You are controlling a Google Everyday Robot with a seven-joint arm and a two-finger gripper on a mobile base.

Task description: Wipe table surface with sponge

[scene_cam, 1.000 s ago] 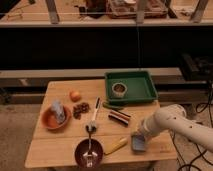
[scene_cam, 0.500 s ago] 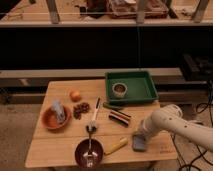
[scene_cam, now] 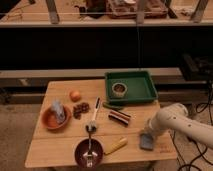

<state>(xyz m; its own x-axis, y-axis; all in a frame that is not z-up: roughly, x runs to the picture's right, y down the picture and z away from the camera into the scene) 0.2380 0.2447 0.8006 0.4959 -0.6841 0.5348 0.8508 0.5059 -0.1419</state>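
Note:
A grey-blue sponge lies flat on the wooden table near its front right corner. My gripper is at the end of the white arm that reaches in from the right. It sits right over the sponge's far edge and seems to press on it. The arm's wrist hides where gripper and sponge meet.
A green tray holding a small round tin stands at the back right. A dark cylinder, a yellow object, a dark red bowl with a fork, a brush, an orange bowl and an orange lie left of the sponge.
The gripper and the sponge have shifted slightly to the right along the table's front right part. Everything else has stayed put.

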